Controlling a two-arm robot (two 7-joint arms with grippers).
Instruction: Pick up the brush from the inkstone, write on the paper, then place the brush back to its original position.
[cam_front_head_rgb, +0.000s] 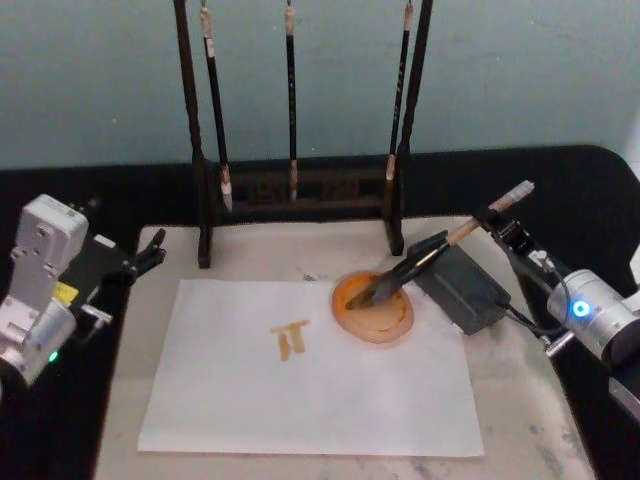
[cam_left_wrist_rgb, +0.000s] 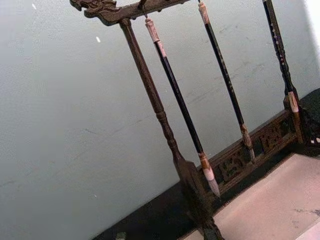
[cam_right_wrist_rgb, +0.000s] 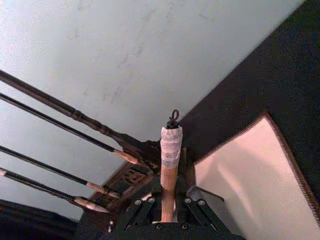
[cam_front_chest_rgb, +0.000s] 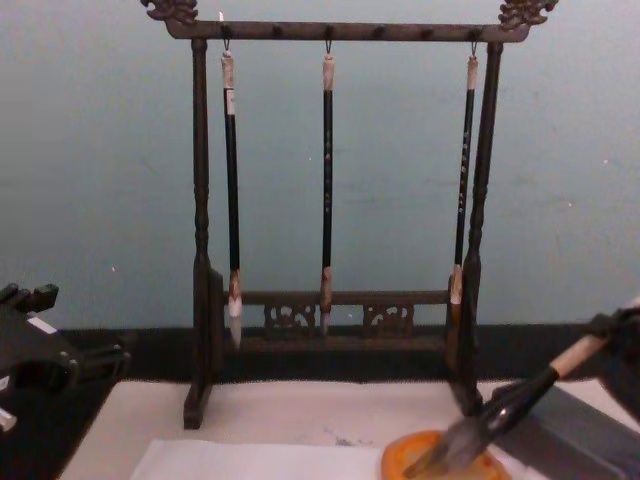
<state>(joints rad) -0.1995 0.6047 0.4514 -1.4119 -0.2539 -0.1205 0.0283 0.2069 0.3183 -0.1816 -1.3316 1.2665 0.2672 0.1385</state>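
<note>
3 thin brushes (cam_front_head_rgb: 291, 100) hang behind brush (cam_front_head_rgb: 450, 238).

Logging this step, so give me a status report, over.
Right tool shut on brush, bristles in orange dish. Left tool parked far left. Paper bears orange strokes; nothing blocking.

Tilted brush (cam_front_head_rgb: 430, 252), bristles on orange inkstone (cam_front_head_rgb: 375, 335); white paper (cam_front_head_rgb: 300, 400) flat, marked.
</note>
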